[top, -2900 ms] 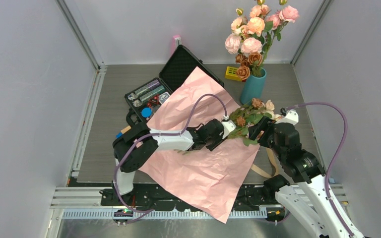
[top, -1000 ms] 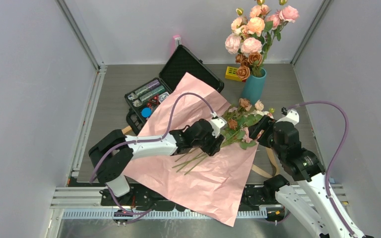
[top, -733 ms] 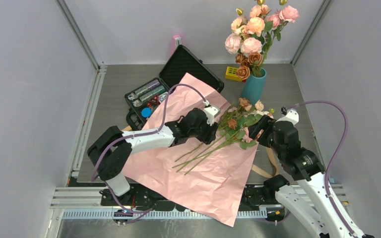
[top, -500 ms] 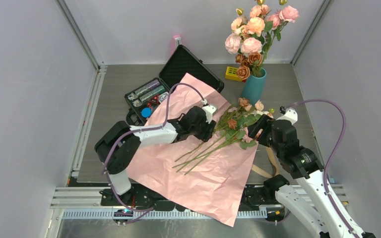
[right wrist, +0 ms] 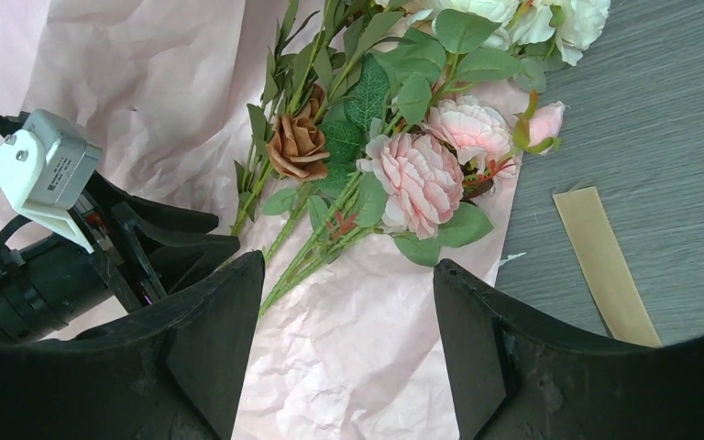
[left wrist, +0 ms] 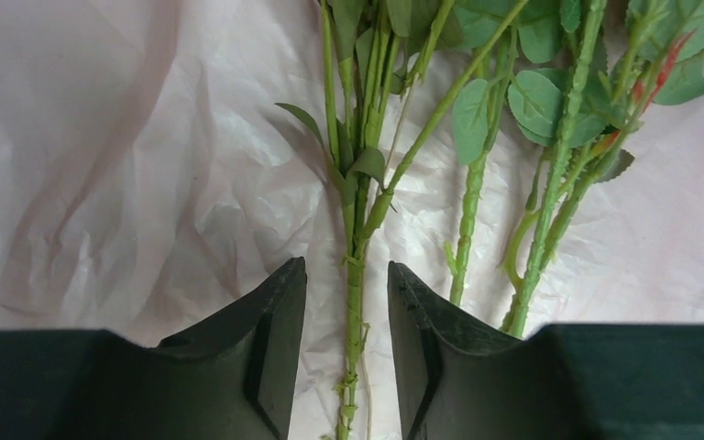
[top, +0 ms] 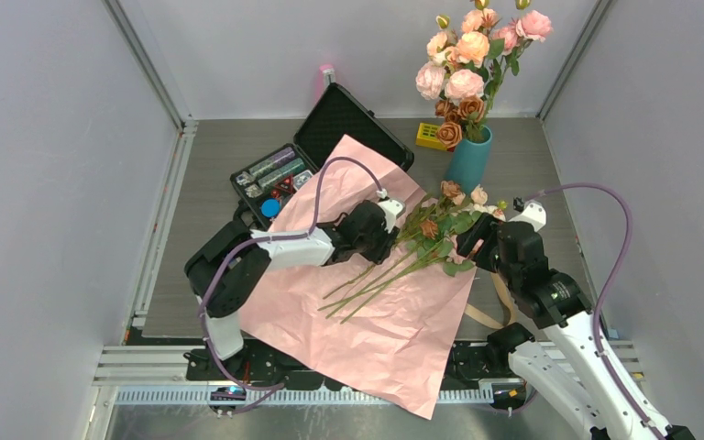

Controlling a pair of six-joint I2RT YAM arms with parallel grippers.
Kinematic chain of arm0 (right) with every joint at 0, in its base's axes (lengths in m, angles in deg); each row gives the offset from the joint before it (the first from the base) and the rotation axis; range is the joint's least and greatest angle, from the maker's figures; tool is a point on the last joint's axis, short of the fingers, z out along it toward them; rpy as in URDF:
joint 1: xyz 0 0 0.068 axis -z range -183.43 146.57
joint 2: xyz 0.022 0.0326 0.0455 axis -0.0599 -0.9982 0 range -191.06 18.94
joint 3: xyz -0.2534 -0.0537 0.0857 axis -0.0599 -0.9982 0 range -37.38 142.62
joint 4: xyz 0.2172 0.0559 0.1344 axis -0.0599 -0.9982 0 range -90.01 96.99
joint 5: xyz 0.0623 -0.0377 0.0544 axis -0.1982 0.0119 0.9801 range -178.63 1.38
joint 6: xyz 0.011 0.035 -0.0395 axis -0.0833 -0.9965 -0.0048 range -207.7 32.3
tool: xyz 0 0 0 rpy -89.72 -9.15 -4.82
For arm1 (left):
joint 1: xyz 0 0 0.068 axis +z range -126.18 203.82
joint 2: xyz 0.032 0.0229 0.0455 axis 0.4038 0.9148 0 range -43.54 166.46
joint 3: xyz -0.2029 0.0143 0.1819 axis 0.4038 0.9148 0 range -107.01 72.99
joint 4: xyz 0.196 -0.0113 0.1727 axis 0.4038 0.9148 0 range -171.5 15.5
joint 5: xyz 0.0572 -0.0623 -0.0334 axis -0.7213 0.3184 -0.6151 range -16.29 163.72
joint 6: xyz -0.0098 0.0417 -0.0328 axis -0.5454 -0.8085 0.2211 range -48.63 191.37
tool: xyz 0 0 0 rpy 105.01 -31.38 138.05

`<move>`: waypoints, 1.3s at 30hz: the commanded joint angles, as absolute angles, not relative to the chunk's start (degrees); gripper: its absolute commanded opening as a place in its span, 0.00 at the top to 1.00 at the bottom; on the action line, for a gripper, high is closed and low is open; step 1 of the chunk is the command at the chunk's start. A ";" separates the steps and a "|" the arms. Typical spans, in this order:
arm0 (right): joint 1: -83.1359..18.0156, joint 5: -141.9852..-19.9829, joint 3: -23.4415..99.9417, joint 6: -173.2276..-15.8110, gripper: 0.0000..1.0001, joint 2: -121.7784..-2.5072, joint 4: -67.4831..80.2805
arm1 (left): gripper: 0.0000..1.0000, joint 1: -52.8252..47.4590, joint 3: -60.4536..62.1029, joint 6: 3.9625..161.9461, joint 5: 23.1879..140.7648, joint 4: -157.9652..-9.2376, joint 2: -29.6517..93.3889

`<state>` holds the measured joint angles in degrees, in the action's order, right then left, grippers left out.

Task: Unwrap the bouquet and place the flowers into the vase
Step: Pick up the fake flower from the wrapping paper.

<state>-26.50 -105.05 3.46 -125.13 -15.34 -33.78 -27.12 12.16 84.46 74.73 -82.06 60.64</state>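
In my left wrist view the flowers [left wrist: 533,101] show only stems and leaves. The top edge cuts off their blooms, and one stem runs out of the bottom edge between the fingers of my left end effector [left wrist: 346,275]. In the right wrist view the top edge crops the white roses. At lower right, the tan ribbon [right wrist: 602,261] ends behind a finger of my right end effector [right wrist: 348,266]. From above, the open case [top: 275,179] holds contents too small to tell.

readable text: none | labels: none | numbers: none | views: all three
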 commanded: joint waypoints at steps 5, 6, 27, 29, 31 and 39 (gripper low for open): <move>-26.28 -105.62 3.12 -125.32 0.27 -15.52 -30.74 | 0.62 -28.74 8.13 83.05 67.08 -81.85 62.39; -26.28 -105.60 3.04 -125.36 0.27 -15.53 -30.70 | 0.61 -29.01 7.91 82.92 67.09 -81.76 62.72; -26.28 -105.47 2.39 -125.32 0.27 -15.00 -30.55 | 0.70 -30.94 8.04 85.32 63.74 -83.16 64.73; -26.28 -105.54 2.43 -125.32 0.27 -14.99 -30.54 | 0.72 -30.94 8.05 85.72 64.46 -83.34 65.00; -26.28 -105.48 2.43 -125.32 0.27 -15.09 -30.62 | 0.75 -30.94 8.26 86.19 64.89 -83.78 64.89; -26.30 -105.54 2.35 -125.32 0.27 -15.28 -30.62 | 0.96 -30.61 8.22 87.43 66.73 -83.89 64.15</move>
